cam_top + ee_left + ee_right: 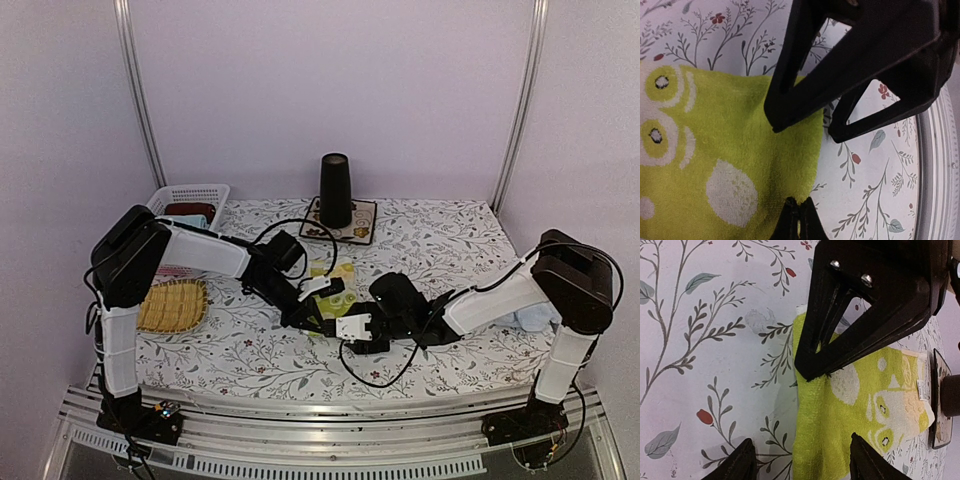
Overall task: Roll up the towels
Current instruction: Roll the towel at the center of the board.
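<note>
Left claw [797, 221] pinches yellow-green towel [730, 130] (edge); right claw [800, 462] spread astride.

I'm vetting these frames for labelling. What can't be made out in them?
Yellow-green towel: top view, the left arm and right arm cover most of it.
Left end effector: left wrist view, the bottom edge cuts off its shut fingers, so a pinch on the towel is unsure.
Pale blue cloth: top view, mostly behind the right arm.
White basket contents: top view, too small.
</note>
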Controlling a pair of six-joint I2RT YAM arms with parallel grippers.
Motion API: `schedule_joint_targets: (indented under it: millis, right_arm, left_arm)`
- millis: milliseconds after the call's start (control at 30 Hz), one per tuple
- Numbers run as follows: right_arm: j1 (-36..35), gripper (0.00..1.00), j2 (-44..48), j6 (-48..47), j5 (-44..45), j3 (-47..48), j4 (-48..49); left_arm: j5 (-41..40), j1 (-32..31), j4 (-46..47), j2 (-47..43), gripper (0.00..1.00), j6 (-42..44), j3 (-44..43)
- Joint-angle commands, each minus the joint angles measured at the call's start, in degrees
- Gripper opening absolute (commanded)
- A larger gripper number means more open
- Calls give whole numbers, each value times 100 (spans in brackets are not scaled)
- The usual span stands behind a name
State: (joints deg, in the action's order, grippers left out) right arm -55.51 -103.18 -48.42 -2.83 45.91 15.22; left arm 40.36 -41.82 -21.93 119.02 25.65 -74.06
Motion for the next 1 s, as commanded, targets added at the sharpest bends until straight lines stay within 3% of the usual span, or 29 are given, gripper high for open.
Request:
schedule_joint_targets:
  millis: [0, 300, 500, 567, 700, 800, 967]
  right_arm:
    - [-40, 60, -259, 215, 476, 249, 148]
    - [-37, 5, -180, 480, 96, 317, -385]
    - [-26, 2, -172, 667, -53, 607, -905]
    - [-16, 2, -188, 763, -249, 771, -1178]
    - [96, 2, -291, 1108, -715, 1113, -1799]
    - [179, 2, -333, 1297, -986, 1210, -2044]
    - [305, 2, -494, 1564, -1454, 1457, -2467]
  left_arm:
    - [153, 78, -74, 112, 0, -40, -134]
    - [22, 78, -83, 31, 0, 27, -76]
    - [-171, 83, -3, -244, 1, 106, 124]
    - [-440, 79, 162, -421, 21, 100, 295]
    - [-941, 78, 675, -1059, 50, 71, 860]
    - [-1417, 80, 1181, -1587, 60, 58, 1355]
    - [-2138, 75, 2118, -2272, 64, 110, 2174]
